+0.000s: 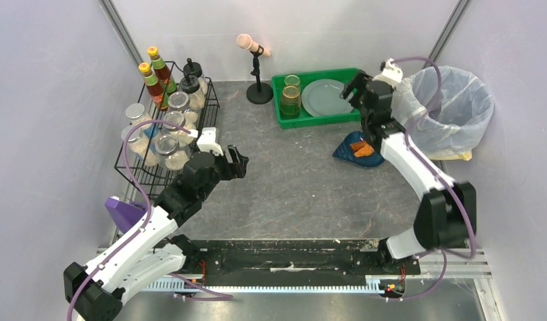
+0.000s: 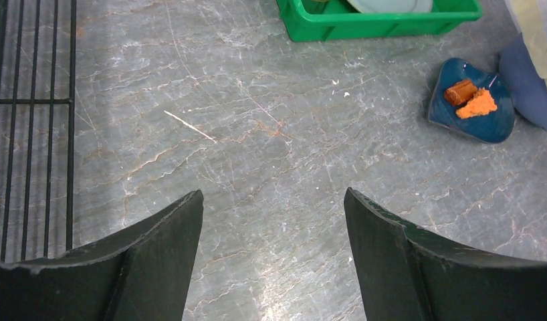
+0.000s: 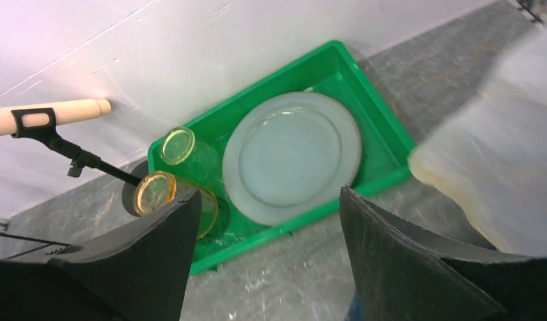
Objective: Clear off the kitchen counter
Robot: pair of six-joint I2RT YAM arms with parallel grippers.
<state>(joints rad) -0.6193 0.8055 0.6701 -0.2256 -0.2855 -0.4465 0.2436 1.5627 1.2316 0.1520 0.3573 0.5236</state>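
Observation:
The kitchen counter [image 1: 291, 194] is a dark grey mottled slab. On its right side lies a small blue dish [image 1: 348, 155] holding orange food scraps [image 1: 361, 148]; the left wrist view shows the dish [image 2: 488, 127] at its far right. My right gripper [image 1: 352, 91] hangs open over the right end of the green tray [image 1: 279, 100], nothing between its fingers [image 3: 271, 194]. My left gripper [image 1: 240, 161] is open above bare counter [image 2: 257, 120] beside the wire rack, its jaws wide apart around nothing [image 2: 272, 194].
The green tray [image 3: 284, 231] holds a pale plate [image 3: 291, 154] and amber glasses [image 3: 177, 146]. A black wire rack [image 1: 134, 175] with jars and sauce bottles stands at left. A bin lined with a clear bag [image 1: 451, 110] is at right. A microphone stand [image 1: 259, 90] stands at the back.

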